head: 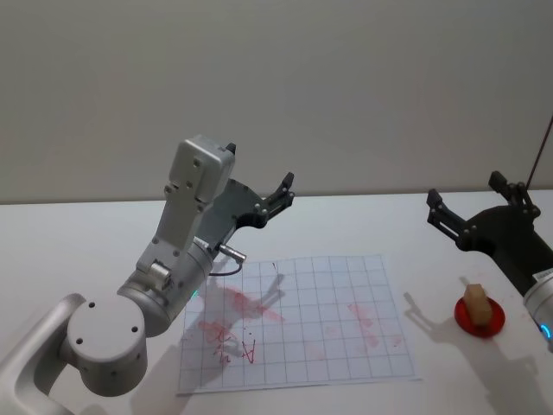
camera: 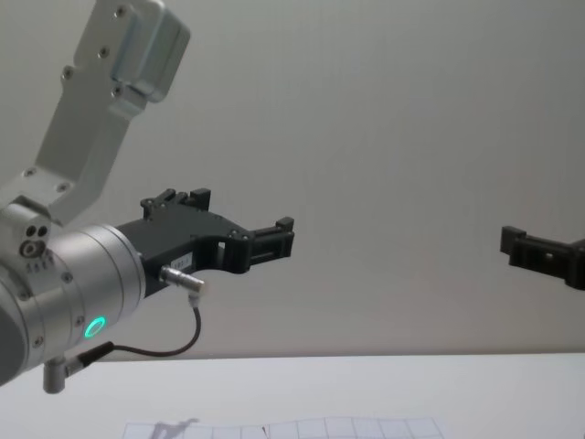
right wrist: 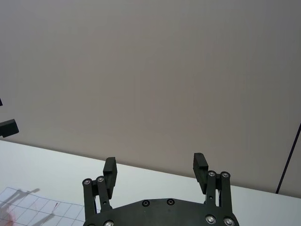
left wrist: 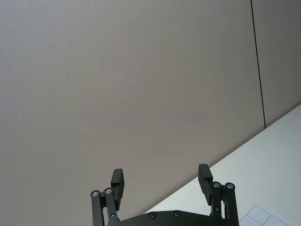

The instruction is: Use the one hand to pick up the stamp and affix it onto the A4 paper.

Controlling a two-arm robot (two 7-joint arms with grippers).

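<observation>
Item one, my right pincer (head: 465,192): black and ribbed, held in the air over the right part of the table (head: 78,246), pointing toward the far edge. State: wide, its two fingers (right wrist: 110,170) well apart with nothing between them. Item two, the stamp (head: 474,299): a small tan wooden block, upright on a red round pad (head: 480,323) near the table's right edge. It sits below my right pincer and on its near side, untouched by it. Item three, the A4 paper (head: 328,303): a white gridded sheet lying flat in the middle of the table, toward the near edge. Its right edge is near the pad but apart from it. It bears red ink marks (head: 232,333), heaviest on its left half, with fainter smears on its right half. Item four, my left pincer (head: 283,194): black, on a large silver wrist with a green light, raised over the table near the paper's far left corner and pointing toward the far edge. State: likewise wide and empty. The two pincers are well apart, and both are clear of the table top. Backdrop: a plain grey wall (head: 346,86) behind the far edge.
</observation>
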